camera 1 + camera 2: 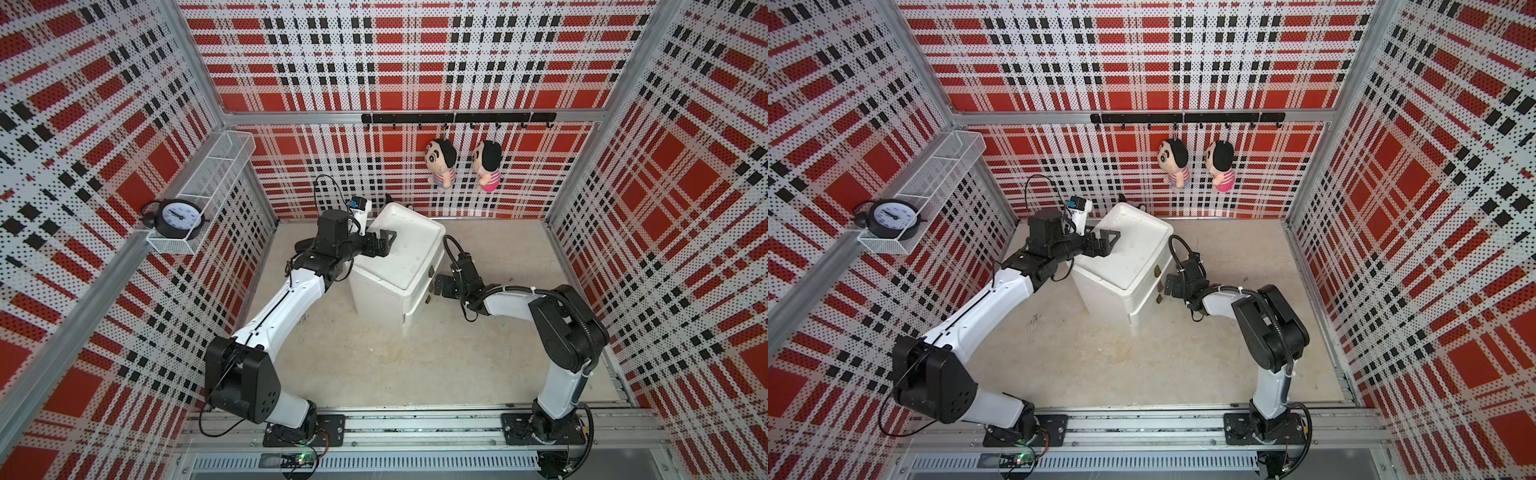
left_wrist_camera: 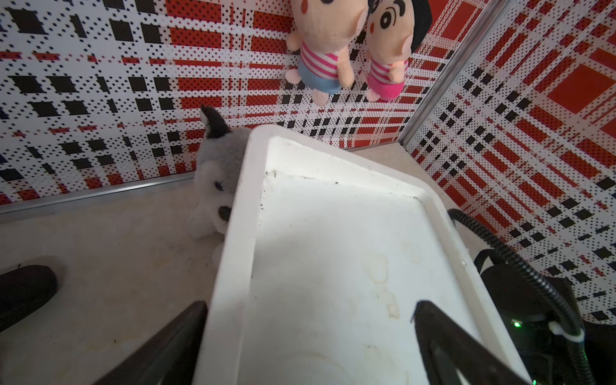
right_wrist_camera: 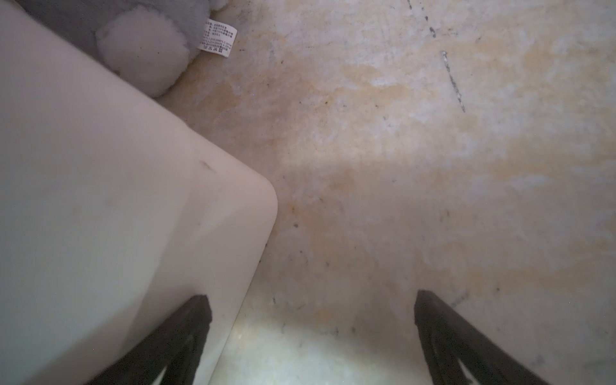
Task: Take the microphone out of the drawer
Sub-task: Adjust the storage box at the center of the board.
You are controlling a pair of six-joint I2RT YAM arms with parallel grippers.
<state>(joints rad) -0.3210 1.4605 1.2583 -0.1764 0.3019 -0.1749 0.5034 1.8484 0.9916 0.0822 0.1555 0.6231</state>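
The left end effector (image 1: 387, 243), jaws spread wide and empty, is poised over the top of the white cabinet (image 1: 409, 266). One of its drawers (image 1: 417, 309) appears partly open. The microphone lies on the table to the left of the cabinet. The right end effector (image 1: 437, 286), fully spread and empty, sits just beside the drawer handles (image 1: 431, 272). Judged stage: drawer opened and microphone already out; pushing the drawer shut remains.

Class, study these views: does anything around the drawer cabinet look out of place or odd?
A plush husky sits on the work surface behind the white drawer cabinet, pressed against it and half hidden. The cabinet also stands skewed to the back wall.
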